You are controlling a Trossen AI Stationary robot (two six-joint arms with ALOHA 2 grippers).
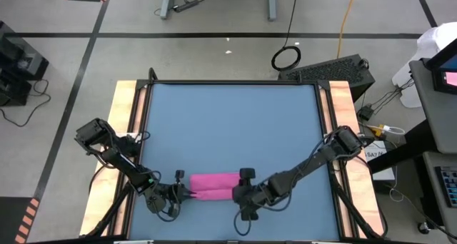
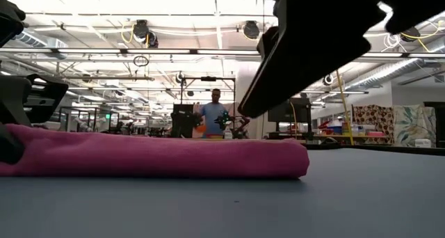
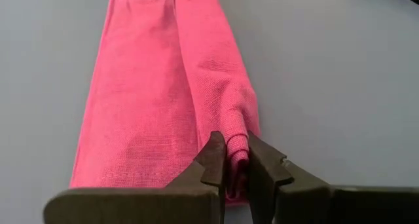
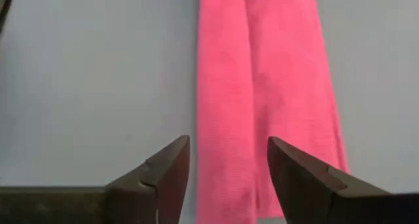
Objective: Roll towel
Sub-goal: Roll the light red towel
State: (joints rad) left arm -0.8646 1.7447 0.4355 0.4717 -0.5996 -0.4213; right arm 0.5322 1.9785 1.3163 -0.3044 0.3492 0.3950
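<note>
The pink towel [image 1: 214, 185] lies on the blue table near its front edge as a narrow strip running left to right. One long side is rolled up [image 3: 216, 73] and the other lies flat [image 3: 137, 106]. My left gripper [image 3: 237, 145] is at the towel's left end, shut on it. My right gripper [image 4: 229, 152] is open and hangs above the towel's right end [image 4: 236, 191], which shows below the gap between its fingers. In the low view it [image 2: 313, 43] is clear of the towel [image 2: 160, 158]. My left gripper pinches the left end of the towel's rolled-up part [image 3: 236, 127] between its two fingers. The fingers come slanting down from the table's left side and lie along the strip. The towel lies on the table over its whole length.
The blue tabletop [image 1: 228, 123] has bare room on the far side of the towel. Wooden rails [image 1: 128, 115] run along its left and right sides. A person [image 2: 214, 116] stands far off in the room behind the table.
</note>
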